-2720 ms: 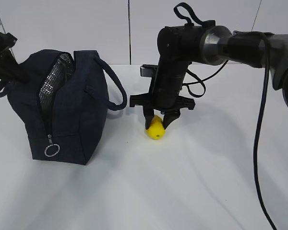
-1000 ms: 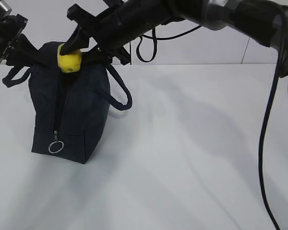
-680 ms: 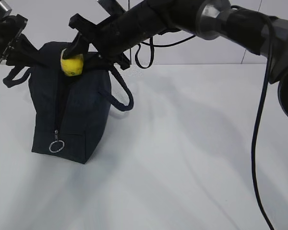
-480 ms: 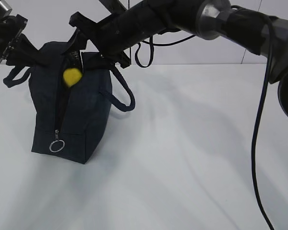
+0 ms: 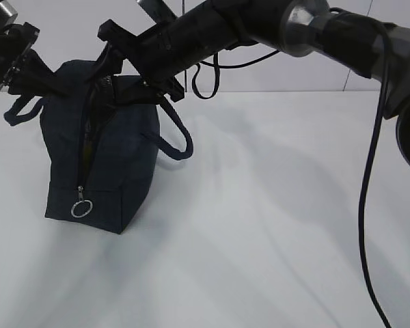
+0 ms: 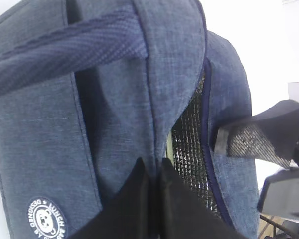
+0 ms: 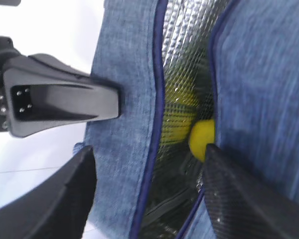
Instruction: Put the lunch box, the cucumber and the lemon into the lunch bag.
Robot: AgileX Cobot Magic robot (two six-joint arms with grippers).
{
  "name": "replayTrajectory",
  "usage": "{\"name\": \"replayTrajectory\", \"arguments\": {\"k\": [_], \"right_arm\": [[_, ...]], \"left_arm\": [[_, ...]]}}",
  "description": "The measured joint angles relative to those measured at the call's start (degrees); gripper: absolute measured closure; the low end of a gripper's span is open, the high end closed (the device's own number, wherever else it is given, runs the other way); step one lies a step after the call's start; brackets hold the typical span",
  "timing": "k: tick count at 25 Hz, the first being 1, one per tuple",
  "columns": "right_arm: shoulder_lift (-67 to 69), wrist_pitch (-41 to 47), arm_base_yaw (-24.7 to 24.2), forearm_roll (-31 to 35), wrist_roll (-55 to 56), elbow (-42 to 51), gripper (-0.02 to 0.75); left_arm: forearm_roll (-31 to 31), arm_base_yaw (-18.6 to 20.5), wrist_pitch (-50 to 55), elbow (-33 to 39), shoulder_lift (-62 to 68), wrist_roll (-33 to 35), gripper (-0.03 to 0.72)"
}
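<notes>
The navy lunch bag (image 5: pixel 116 164) stands on the left of the table with its top zipper open. My left gripper (image 5: pixel 44 74) is shut on the bag's fabric beside the opening (image 6: pixel 150 167). My right gripper (image 5: pixel 123 65) reaches across and hovers over the opening with its jaws wide apart (image 7: pixel 149 149). The yellow lemon (image 7: pixel 202 137) sits free inside the bag against the silvery lining (image 7: pixel 184 30), just past my right finger. The lemon is hidden in the exterior view. The lunch box and the cucumber do not show plainly.
The bag's ring pull (image 5: pixel 80 208) hangs low on the front end. One loop handle (image 5: pixel 178 137) droops to the right. The white emblem (image 6: pixel 46 219) faces my left wrist camera. The white table (image 5: pixel 273 219) spreads to the right of the bag.
The right gripper carried the lemon from the table to the bag's top, opened, and the lemon dropped inside out of the exterior view. The left gripper has kept its hold.
</notes>
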Motion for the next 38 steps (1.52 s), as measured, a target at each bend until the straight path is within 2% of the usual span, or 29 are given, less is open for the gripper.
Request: {"name": "replayTrajectory", "arguments": {"k": [5, 12, 19, 22, 24, 27, 30, 33, 38], "right_arm": [[0.0, 4.13, -1.24, 4.37, -1.93, -0.23, 0.211], [0.0, 13.05, -2.31, 5.92, -3.65, -2.89, 0.211], [0.0, 14.62, -2.31, 6.92, -6.98, -5.27, 0.211], [0.0, 14.74, -2.2, 2.2, -3.6, -8.58, 0.211], [0.0, 14.84, -1.7, -4.1, -0.05, -12.44, 0.211], [0.0, 15.25, -0.1, -18.06, 6.85, -18.25, 0.211], [0.0, 15.6, 1.17, -26.11, 11.3, -20.2, 0.211], [0.0, 16.11, 1.61, -31.19, 13.94, -19.28, 0.211], [0.0, 16.32, 1.61, -34.1, 14.95, -16.86, 0.211]], "left_arm": [[1.72, 0.0, 0.0, 0.0, 0.0, 0.11, 0.696], [2.22, 0.0, 0.0, 0.0, 0.0, 0.34, 0.696], [2.88, 0.0, 0.0, 0.0, 0.0, 0.55, 0.696], [2.88, -0.12, 0.0, 0.0, 0.0, 0.55, 0.696], [3.08, -0.12, 0.0, 0.0, 0.0, 0.55, 0.696], [3.35, -0.12, 0.0, 0.0, 0.0, 0.55, 0.696], [3.59, -0.12, 0.0, 0.0, 0.0, 0.55, 0.696], [3.59, -0.12, 0.0, 0.0, 0.0, 0.55, 0.696], [3.62, -0.12, 0.0, 0.0, 0.0, 0.55, 0.696]]}}
